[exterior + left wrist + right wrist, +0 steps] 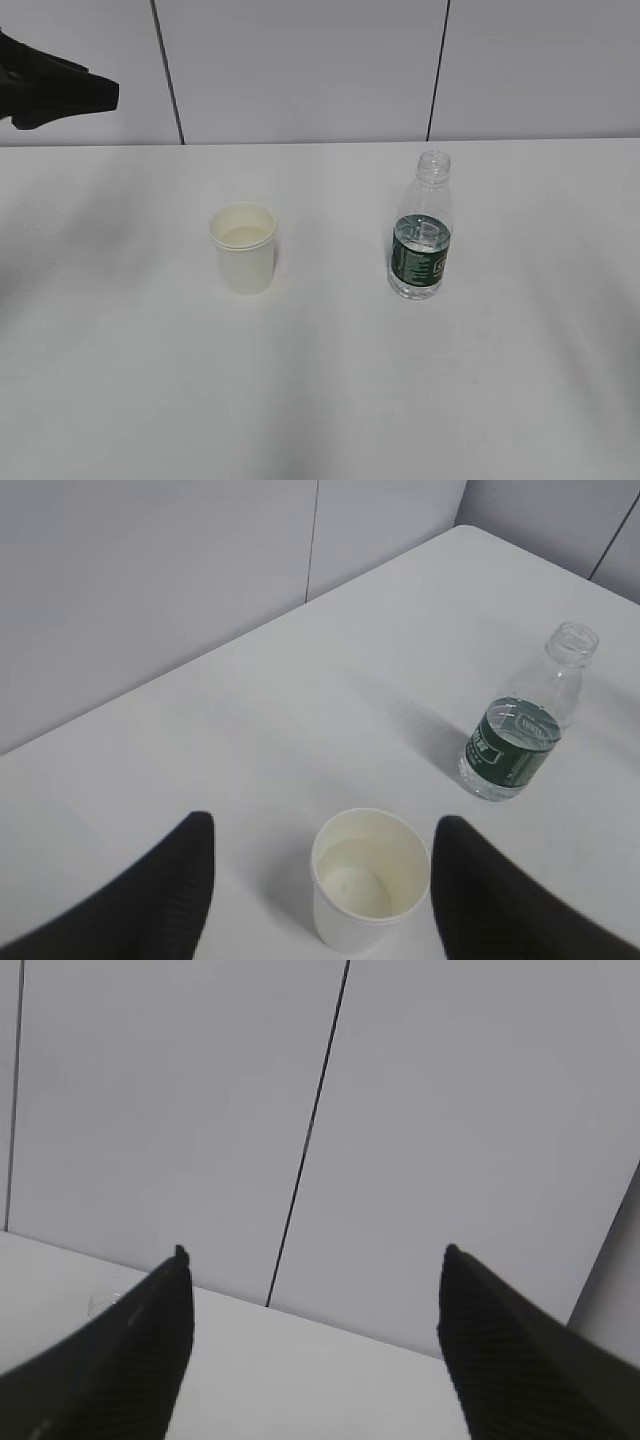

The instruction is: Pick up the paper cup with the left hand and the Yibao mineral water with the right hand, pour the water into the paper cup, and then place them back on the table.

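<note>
The paper cup [244,250] stands upright on the table [320,400], left of centre. To its right, about a hand's width away, stands the capless Yibao mineral water [421,235], with water up to the top of its green label. My left gripper [100,95] hovers high at the far left, clear of both. In the left wrist view its open fingers frame the cup [370,880] from above without touching it, and the bottle [515,740] is at the right. My right gripper [315,1251] is open and empty, facing the wall; it is outside the exterior view.
A grey panelled wall [300,60] with dark vertical seams runs along the table's far edge. The white tabletop [250,730] stretches wide around the cup and bottle.
</note>
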